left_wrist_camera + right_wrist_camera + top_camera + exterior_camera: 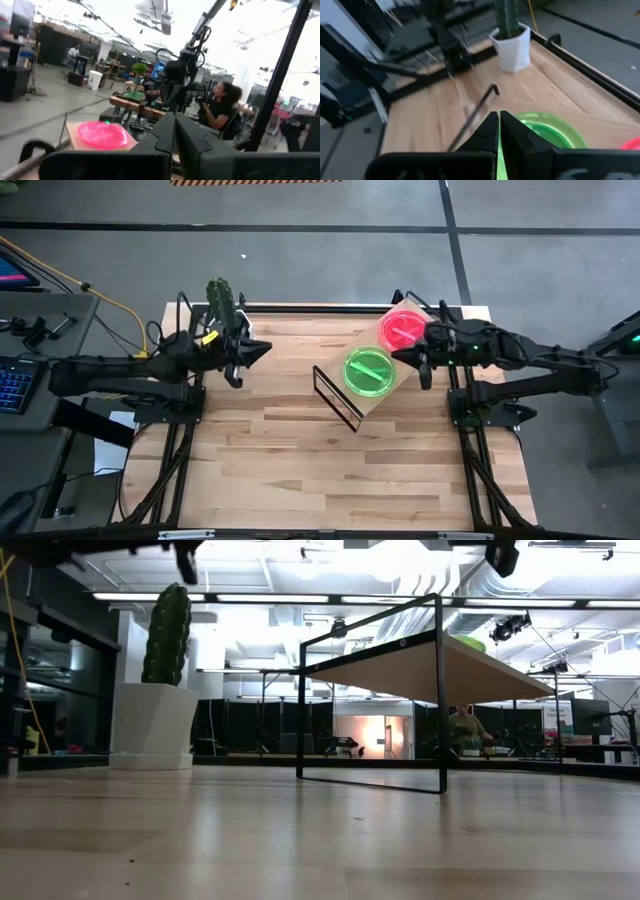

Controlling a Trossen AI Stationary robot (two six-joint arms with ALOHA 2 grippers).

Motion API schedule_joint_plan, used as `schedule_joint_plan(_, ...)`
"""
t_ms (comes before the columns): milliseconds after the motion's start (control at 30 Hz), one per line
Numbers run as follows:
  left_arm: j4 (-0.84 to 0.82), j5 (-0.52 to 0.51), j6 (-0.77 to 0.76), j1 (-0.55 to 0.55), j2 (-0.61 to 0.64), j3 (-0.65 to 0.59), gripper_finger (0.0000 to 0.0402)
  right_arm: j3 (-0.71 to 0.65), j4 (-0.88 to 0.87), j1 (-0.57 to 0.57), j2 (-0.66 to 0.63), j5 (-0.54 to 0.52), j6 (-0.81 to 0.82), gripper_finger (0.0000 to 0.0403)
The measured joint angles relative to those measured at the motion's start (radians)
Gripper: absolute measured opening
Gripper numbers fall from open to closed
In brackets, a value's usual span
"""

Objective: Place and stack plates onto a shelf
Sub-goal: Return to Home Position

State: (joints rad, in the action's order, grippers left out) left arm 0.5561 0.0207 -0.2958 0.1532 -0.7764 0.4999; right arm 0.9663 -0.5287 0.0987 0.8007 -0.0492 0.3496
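The shelf [385,385], a light-wood board on a black wire frame [370,690], stands right of the table's middle. On its board rest green plates [368,370] and, toward the far edge, a red-pink plate [403,330]; how many lie in each pile I cannot tell. My right gripper [399,358] hangs shut above the shelf, between the two colours. Its wrist view shows the green plate [547,131] just past the shut fingers [499,125]. My left gripper [265,348] is shut in the air near the cactus, its shut fingers [175,131] pointing toward the red-pink plate [102,134].
A cactus [222,300] in a white pot [150,725] stands at the table's far left, close behind my left gripper. Bare wooden tabletop [300,460] stretches across the near half. People sit in the room beyond the table [220,105].
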Motion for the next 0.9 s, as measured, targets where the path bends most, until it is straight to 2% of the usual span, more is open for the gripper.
schedule_joint_plan(267,0.062,-0.048,-0.104,-0.001,0.120,-0.192,0.0001,-0.054,0.130,-0.003,-0.009,0.000,0.043,0.0000)
schedule_joint_plan(567,0.266,-0.097,-0.198,-0.004,0.208,-0.426,0.0000,-0.054,0.242,-0.003,-0.004,0.000,0.037,0.0000)
schedule_joint_plan(700,0.309,-0.124,-0.237,-0.005,0.223,-0.490,0.0000,-0.054,0.257,-0.003,-0.022,0.000,0.060,0.0000)
schedule_joint_plan(900,0.303,-0.132,-0.251,-0.076,0.227,-0.487,0.0000,-0.054,0.256,-0.003,-0.045,0.000,0.072,0.0000)
